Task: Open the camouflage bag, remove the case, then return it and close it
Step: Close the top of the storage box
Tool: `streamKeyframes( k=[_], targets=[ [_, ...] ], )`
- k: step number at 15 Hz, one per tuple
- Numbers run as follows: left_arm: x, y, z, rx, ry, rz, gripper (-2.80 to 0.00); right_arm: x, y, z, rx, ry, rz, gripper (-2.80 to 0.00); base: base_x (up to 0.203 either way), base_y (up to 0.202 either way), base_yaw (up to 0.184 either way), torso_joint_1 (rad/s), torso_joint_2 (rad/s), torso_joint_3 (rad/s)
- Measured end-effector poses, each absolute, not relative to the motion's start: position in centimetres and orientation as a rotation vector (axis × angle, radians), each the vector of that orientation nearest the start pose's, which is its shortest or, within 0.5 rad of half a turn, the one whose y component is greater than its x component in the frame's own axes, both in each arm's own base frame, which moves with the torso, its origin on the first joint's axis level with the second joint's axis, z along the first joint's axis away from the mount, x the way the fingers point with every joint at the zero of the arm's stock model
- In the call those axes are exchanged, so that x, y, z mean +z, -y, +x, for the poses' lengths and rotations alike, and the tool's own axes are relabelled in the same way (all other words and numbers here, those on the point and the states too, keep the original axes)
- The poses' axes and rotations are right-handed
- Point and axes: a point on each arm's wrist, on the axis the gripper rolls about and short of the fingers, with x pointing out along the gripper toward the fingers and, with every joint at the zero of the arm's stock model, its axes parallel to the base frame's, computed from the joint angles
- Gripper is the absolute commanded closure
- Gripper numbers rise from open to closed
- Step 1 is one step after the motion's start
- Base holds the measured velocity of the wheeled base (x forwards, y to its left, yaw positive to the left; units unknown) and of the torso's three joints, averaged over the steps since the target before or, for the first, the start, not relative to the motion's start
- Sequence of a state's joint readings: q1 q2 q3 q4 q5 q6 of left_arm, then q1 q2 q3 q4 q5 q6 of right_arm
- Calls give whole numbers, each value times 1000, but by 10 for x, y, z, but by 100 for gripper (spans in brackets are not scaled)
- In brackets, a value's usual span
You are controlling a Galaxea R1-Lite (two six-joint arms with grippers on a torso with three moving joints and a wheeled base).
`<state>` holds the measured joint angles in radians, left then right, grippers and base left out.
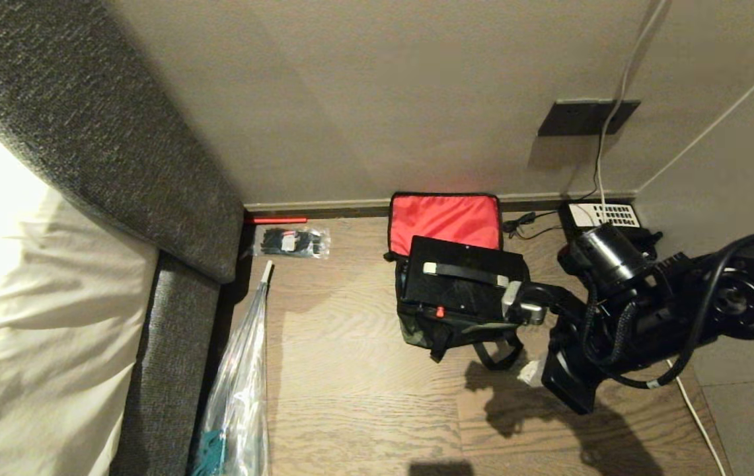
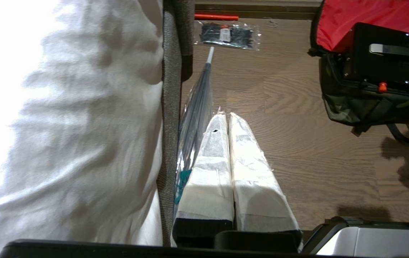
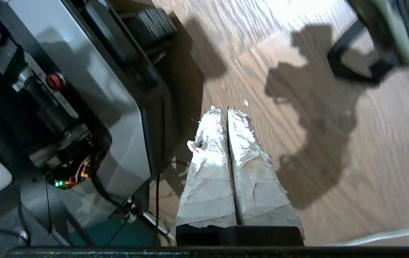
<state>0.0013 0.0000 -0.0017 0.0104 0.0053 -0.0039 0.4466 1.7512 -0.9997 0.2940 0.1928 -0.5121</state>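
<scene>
Camouflage bag unzipped, red flap up; case sat in bag mouth. Right claw pinched shut, empty, over floor; left claw shut too. Closing remained.

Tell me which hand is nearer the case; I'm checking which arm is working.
Right. The right hand, shut and empty, hangs over the floor just beside the camouflage bag holding the case. The left hand, shut, sits farther off by the bed.
</scene>
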Motion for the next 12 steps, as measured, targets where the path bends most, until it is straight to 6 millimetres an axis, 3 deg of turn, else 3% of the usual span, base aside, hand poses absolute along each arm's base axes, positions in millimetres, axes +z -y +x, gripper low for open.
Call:
streamKeyframes(
  k=[4,7,12],
  targets=[
    [75,0,-23,7,-9,-4,0,151,-98,229,755,-1001,-487,0,0,0,0,0,0,0],
    [75,0,-23,6,-9,-4,0,162,-82,217,679,-992,-410,0,0,0,0,0,0,0],
    [75,0,-23,7,-9,-4,0,179,-71,199,496,-987,-160,0,0,0,0,0,0,0]
  ],
)
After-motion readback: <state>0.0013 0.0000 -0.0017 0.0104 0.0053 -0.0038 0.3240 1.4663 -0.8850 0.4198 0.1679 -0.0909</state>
